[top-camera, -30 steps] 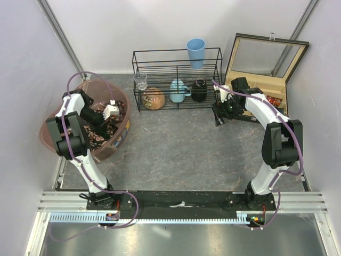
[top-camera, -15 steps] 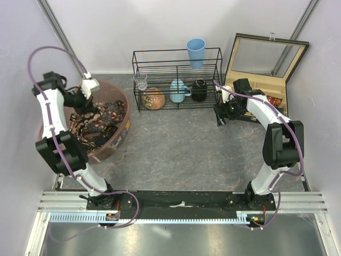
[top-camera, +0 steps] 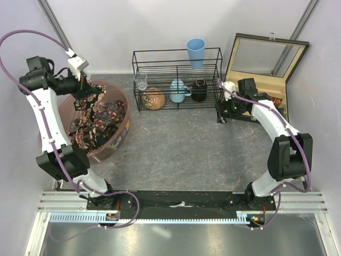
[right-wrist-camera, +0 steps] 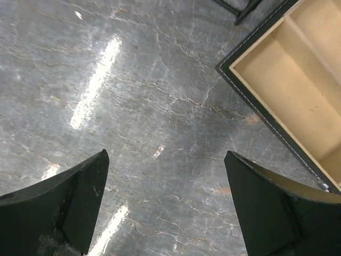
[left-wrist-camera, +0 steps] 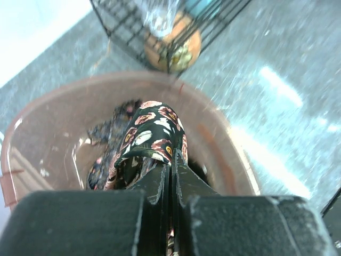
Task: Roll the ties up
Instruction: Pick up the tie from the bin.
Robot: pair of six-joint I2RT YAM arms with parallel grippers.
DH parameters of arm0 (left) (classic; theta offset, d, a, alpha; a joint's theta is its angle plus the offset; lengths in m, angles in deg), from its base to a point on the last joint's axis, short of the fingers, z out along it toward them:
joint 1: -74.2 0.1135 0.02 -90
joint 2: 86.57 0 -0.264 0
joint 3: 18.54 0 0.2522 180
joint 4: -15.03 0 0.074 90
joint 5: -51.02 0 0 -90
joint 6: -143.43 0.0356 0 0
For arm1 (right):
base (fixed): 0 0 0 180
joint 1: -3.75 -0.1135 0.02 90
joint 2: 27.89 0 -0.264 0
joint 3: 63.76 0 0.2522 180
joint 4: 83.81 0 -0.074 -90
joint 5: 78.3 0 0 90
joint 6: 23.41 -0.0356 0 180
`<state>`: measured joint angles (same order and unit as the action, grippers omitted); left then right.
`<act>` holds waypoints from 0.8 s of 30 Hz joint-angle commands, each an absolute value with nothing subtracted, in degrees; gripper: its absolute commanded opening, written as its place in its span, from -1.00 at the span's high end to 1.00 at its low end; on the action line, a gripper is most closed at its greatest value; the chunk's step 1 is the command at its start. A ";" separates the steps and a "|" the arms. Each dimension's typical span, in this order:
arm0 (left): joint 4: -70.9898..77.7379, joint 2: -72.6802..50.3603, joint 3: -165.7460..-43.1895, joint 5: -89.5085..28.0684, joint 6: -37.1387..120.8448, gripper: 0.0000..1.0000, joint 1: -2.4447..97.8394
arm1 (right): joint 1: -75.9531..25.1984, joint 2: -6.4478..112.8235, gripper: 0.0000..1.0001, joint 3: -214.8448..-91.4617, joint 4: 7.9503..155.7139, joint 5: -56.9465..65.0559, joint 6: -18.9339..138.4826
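Observation:
Several dark ties [top-camera: 95,118] with red, pink and tan patterns lie heaped in the pink-brown plastic tub [top-camera: 120,135] at the left. My left gripper [top-camera: 84,89] is raised above the tub's far rim and is shut on one tie [left-wrist-camera: 151,140], which hangs down from the fingers into the heap. In the left wrist view the jaws are pressed together with the patterned fabric between them. My right gripper [top-camera: 222,113] is open and empty, low over the bare table beside the wooden box [top-camera: 273,85]; a corner of that box [right-wrist-camera: 287,90] shows in the right wrist view.
A black wire rack [top-camera: 177,79] stands at the back middle with a glass, an orange bowl [top-camera: 153,98], a teal pot and a dark jar in it, and a blue cup [top-camera: 195,52] on top. The open wooden box holds a small patterned coil [top-camera: 274,100] at the back right.
My left arm has risen out of the tub and swung up and to the back left, drawing one tie up from the heap. My right gripper has risen slightly.

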<state>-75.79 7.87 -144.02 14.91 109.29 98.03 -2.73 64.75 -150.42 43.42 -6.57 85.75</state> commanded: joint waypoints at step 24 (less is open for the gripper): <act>-66.15 5.62 -149.01 26.40 94.83 0.96 52.94 | -2.67 35.22 -0.96 -144.76 47.45 -17.91 80.13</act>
